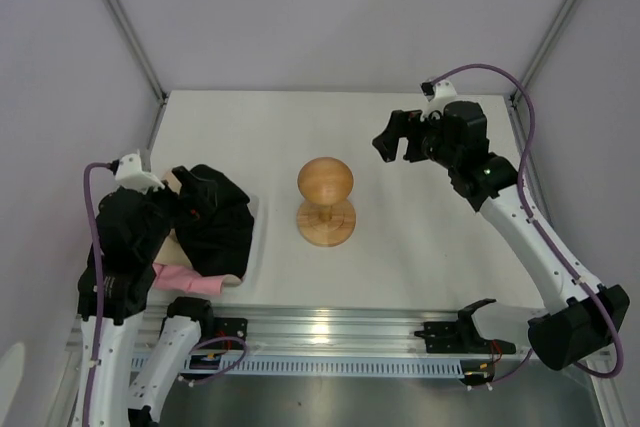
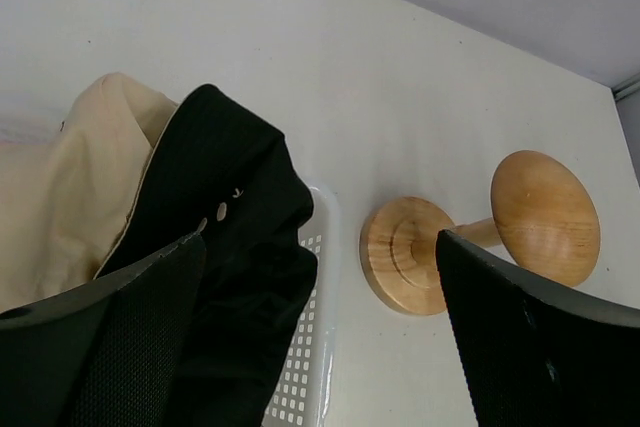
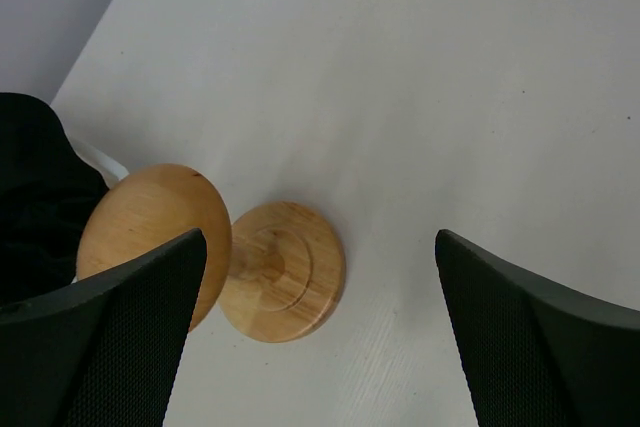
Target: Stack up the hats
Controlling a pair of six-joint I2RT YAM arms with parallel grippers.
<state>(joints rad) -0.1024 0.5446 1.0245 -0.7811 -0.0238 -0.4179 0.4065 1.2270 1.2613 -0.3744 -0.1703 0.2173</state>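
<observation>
A black hat lies crumpled on top of a beige hat and a pink hat in a white basket at the table's left. A second pink hat does not show. My left gripper is open over the basket. In the left wrist view its left finger rests beside the black hat, with the beige hat behind. My right gripper is open and empty, held above the table to the right of the wooden stand. In the right wrist view the stand's round base shows between its fingers.
The round-topped wooden stand stands upright mid-table; it also shows in the left wrist view and the right wrist view. The white basket has a perforated wall. A metal rail runs along the near edge.
</observation>
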